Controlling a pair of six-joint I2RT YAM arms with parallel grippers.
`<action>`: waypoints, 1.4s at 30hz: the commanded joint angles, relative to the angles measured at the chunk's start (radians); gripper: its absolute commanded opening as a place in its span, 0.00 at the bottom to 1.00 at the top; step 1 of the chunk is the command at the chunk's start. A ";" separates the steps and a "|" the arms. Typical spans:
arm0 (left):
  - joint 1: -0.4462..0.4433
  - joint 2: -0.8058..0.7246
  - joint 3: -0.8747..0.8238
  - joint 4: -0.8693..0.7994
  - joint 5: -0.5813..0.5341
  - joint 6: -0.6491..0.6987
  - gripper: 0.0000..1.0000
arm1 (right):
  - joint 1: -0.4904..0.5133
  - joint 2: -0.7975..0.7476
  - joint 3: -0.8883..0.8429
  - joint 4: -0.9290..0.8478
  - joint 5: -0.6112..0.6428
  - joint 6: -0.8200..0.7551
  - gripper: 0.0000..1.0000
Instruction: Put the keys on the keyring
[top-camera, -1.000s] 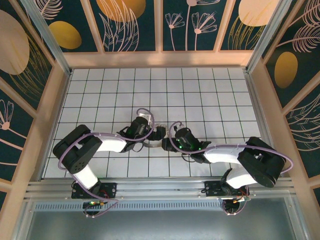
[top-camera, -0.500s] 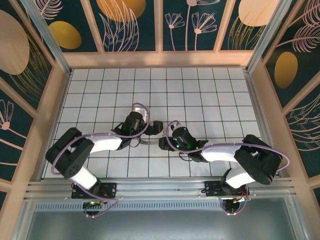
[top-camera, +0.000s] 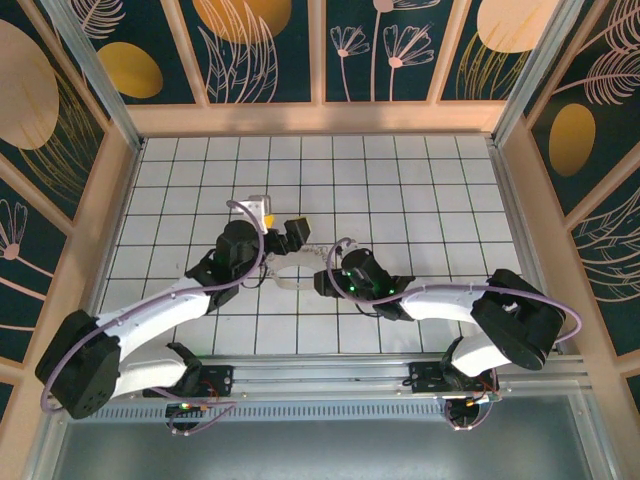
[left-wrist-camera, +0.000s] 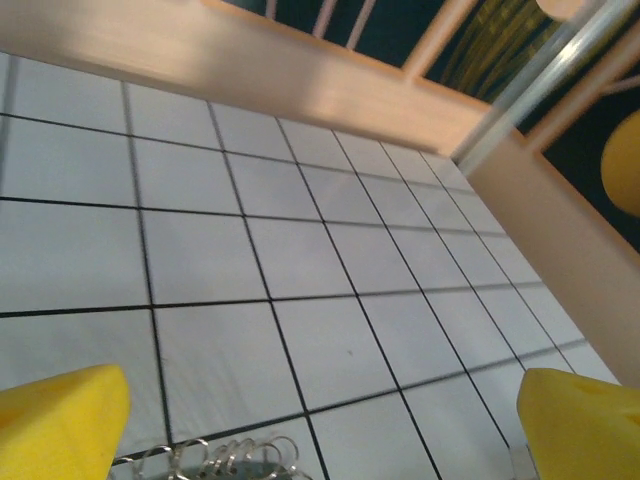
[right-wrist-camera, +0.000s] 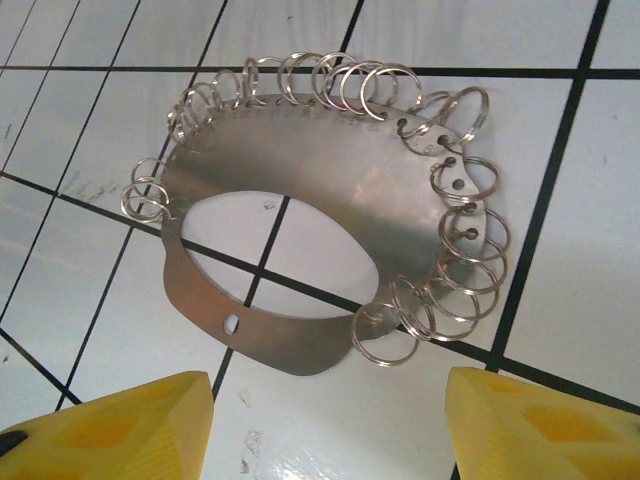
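The left gripper (left-wrist-camera: 320, 440) hangs spread wide and empty above the white tiled table (top-camera: 400, 190). The right gripper (right-wrist-camera: 325, 430) is also spread, pinching nothing. The keyring (right-wrist-camera: 340, 215), a flat silvery crescent strung with small split rings (right-wrist-camera: 470, 255), lies just ahead of the right gripper's fingertips, untouched.
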 joint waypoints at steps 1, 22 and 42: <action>0.002 -0.072 -0.049 -0.036 -0.141 -0.050 0.99 | 0.009 0.011 0.040 0.003 -0.055 -0.038 0.63; 0.002 -0.165 -0.106 -0.073 -0.165 -0.040 0.99 | 0.001 0.195 0.172 -0.048 -0.037 -0.091 0.61; 0.002 -0.139 -0.107 -0.051 -0.141 -0.029 0.99 | -0.039 0.116 0.156 -0.114 -0.020 -0.165 0.58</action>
